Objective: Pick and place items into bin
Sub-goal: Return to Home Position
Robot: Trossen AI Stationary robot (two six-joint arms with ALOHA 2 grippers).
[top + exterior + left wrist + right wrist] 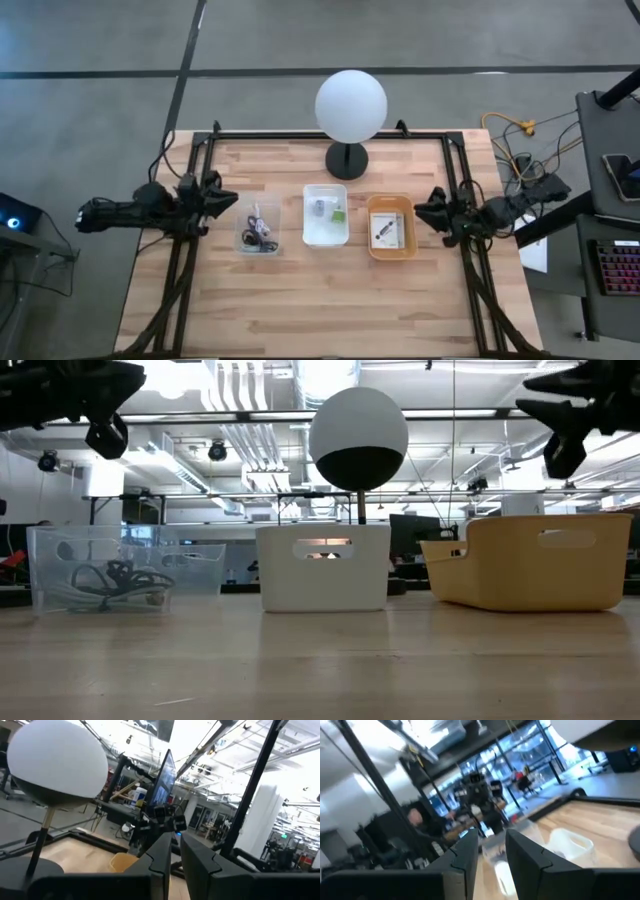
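Three bins stand in a row mid-table. The clear bin (258, 228) (100, 575) holds coiled thin cables (262, 235). The white bin (326, 214) (324, 566) holds a grey-blue adapter (318, 207) and a green bit (339, 212). The tan bin (390, 227) (535, 562) holds a flat white printed packet (387, 229). My left gripper (232, 201) (176, 845) hovers at the table's left edge beside the clear bin, fingers shut and empty. My right gripper (422, 211) (492, 850) hovers at the right edge beside the tan bin, fingers a little apart and empty.
A lamp with a white globe (350, 105) (358, 438) stands on a round black base (347, 160) behind the white bin, near the far edge. Bare wood (320, 300) stretches in front of the bins. Black frame rails (190, 260) run along both table sides.
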